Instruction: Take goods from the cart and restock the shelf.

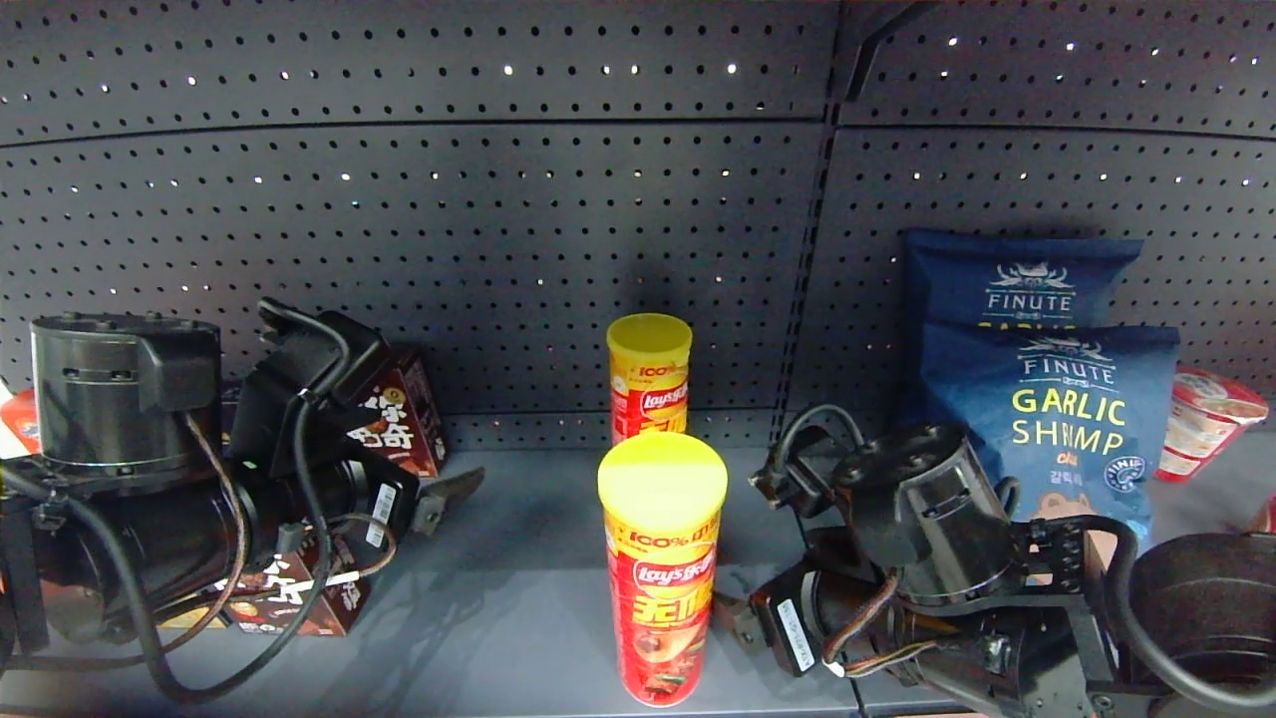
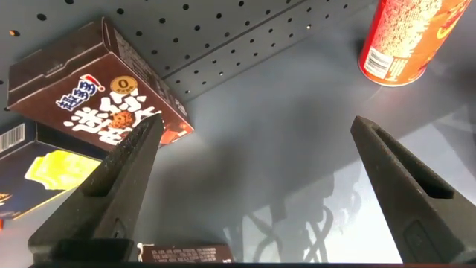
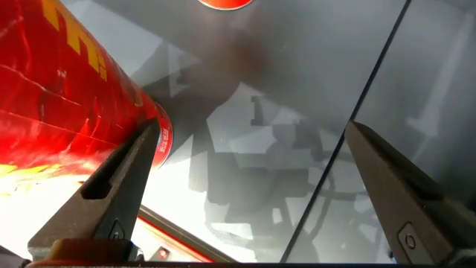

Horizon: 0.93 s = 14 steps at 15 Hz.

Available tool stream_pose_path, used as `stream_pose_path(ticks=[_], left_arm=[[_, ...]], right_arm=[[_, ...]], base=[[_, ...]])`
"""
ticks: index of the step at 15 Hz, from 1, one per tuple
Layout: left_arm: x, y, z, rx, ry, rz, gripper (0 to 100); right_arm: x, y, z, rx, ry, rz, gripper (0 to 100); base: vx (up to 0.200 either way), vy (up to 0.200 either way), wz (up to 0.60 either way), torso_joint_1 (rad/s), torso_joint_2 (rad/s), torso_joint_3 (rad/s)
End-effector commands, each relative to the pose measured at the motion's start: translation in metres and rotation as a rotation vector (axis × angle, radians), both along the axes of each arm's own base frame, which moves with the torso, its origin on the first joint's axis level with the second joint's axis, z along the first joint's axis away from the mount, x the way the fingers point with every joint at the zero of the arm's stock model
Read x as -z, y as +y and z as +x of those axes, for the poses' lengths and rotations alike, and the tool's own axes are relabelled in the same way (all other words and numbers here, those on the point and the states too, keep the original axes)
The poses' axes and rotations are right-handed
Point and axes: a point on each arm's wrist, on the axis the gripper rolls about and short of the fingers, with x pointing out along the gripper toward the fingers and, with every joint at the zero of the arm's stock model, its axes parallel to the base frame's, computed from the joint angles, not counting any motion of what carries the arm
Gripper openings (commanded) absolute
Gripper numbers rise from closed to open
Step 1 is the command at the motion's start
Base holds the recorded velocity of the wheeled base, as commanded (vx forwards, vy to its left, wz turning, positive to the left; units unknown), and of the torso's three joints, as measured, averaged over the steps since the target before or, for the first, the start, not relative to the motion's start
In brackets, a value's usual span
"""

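The right gripper (image 3: 251, 130) hangs released and empty. The front chip can (image 1: 663, 588) stands upright just to its left, outside the jaws. The left gripper (image 2: 256, 123), farther off, is likewise released.

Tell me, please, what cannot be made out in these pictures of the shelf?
- Head view: rear blue snack bag, lower half hidden by the front blue snack bag.
- Head view: lower brown cardboard box, mostly behind the left arm and its cables.
- Head view: rear red cylindrical can, base behind the front red can.
- Right wrist view: front red can cut off by the edge; contact with the open right gripper unclear.
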Motion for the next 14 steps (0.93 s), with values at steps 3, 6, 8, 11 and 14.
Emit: stream_pose_path(ticks=[3, 6, 8, 11, 14], left_arm=[[0.001, 0.000, 0.000, 0.001, 0.002, 0.000, 100], [0.001, 0.000, 0.000, 0.001, 0.004, 0.001, 100], [0.001, 0.000, 0.000, 0.003, 0.003, 0.001, 100], [0.001, -0.001, 0.000, 0.008, 0.003, 0.002, 100], [0.001, -0.001, 0.000, 0.009, 0.003, 0.003, 100]], right_arm=[[0.000, -0.007, -0.004, 0.006, 0.002, -0.001, 100], [0.000, -0.020, -0.013, 0.009, 0.007, -0.007, 100], [-0.002, -0.026, -0.020, 0.000, 0.004, -0.002, 100], [-0.005, -0.022, -0.023, -0.017, -0.004, 0.008, 100], [-0.003, -0.015, -0.022, -0.029, -0.001, 0.004, 100]], base=[[0.000, 0.000, 0.00, 0.000, 0.00, 0.000], [0.000, 0.000, 0.00, 0.000, 0.00, 0.000], [0.000, 0.000, 0.00, 0.000, 0.00, 0.000], [0.000, 0.000, 0.00, 0.000, 0.00, 0.000], [0.000, 0.000, 0.00, 0.000, 0.00, 0.000]])
